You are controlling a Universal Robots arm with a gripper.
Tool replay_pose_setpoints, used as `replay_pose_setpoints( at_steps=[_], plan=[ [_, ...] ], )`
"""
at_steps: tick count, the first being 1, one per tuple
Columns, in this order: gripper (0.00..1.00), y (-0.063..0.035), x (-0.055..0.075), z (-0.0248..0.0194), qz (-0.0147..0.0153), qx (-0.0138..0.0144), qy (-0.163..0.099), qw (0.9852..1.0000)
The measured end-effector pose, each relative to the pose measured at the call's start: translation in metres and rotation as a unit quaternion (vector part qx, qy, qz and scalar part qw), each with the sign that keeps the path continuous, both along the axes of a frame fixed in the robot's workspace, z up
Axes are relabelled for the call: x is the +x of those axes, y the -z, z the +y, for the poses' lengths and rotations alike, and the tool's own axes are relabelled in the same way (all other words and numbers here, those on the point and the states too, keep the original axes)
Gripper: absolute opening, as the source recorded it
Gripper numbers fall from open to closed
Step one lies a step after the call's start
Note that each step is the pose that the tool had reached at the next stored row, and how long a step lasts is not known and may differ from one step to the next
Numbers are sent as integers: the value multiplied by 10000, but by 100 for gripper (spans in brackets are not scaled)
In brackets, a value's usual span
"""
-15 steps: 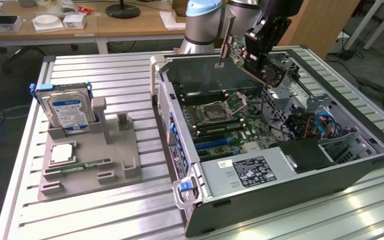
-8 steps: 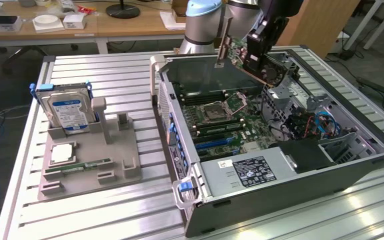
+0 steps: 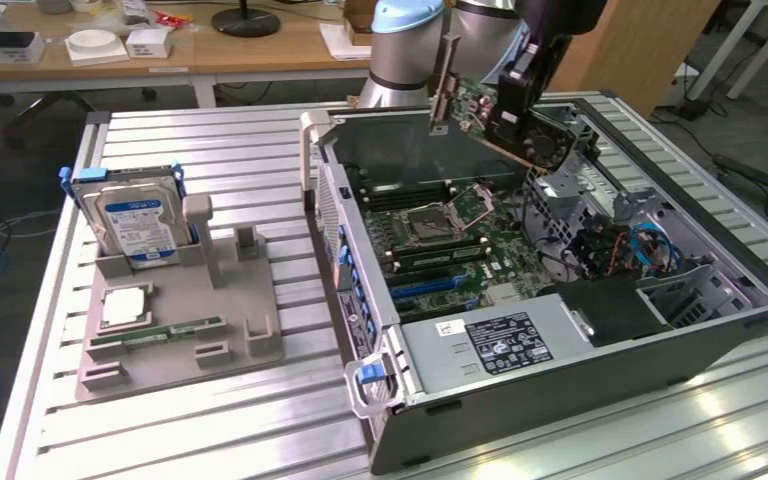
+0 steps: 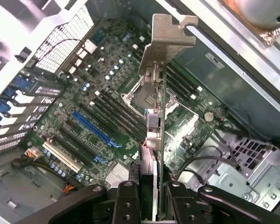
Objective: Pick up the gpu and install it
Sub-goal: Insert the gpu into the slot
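Found the gpu (image 3: 544, 142) aloft in the upper centre of the exterior view, above the open computer case (image 3: 704, 335) and clear of the motherboard (image 3: 438, 235); not seated in any slot. Recorded it clamped edge-on in the gripper (image 3: 515, 90), jaws clenched on the card itself. Confirmed the same grasp in the wrist view: gpu (image 4: 157, 116) standing out from the gripper (image 4: 152, 198) as a slim strip, with the silvery bracket (image 4: 168, 32) at the far end. Traced the long axis in the exterior view from the bracket (image 3: 443, 85), high and toward the exterior view's left, sloping down to the card's other end toward the exterior view's right. Judged it tilted, not level with the board below. Located the blue expansion slot (image 4: 95, 128) on the motherboard (image 4: 130, 93), beneath the card and off to one side, well apart from it. Judged the card's axis to cross the slot's at an angle, not parallel. Noted a single arm on the rig, with the card in its grip.
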State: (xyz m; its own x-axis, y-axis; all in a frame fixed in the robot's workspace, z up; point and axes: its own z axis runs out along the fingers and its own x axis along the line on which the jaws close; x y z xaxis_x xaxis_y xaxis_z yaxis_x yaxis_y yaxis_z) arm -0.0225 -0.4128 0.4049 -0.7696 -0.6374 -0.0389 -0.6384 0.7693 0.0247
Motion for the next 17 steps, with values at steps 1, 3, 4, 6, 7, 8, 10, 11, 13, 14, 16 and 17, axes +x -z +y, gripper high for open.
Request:
replay_pose_setpoints(
  at_steps=[1, 3, 4, 6, 7, 8, 10, 11, 13, 14, 16, 17],
  plan=[
    [27, 2, 1, 0, 0, 7, -54, 10000],
    [27, 5, 4, 0, 0, 22, -162, 9999],
    [27, 5, 5, 0, 0, 27, -218, 9998],
    [27, 6, 6, 0, 0, 34, -337, 9994],
    [27, 7, 6, 0, 0, 37, -390, 9992],
    [27, 7, 6, 0, 0, 39, -446, 9990],
    [27, 8, 6, 0, 1, 42, -553, 9985],
    [27, 8, 6, 0, 1, 43, -606, 9982],
    [27, 8, 6, 0, 1, 43, -700, 9975],
    [27, 9, 6, 0, 1, 45, -740, 9972],
    [27, 10, 6, 0, 2, 46, -838, 9965],
    [27, 10, 6, 0, 2, 47, -886, 9961]
  ],
)
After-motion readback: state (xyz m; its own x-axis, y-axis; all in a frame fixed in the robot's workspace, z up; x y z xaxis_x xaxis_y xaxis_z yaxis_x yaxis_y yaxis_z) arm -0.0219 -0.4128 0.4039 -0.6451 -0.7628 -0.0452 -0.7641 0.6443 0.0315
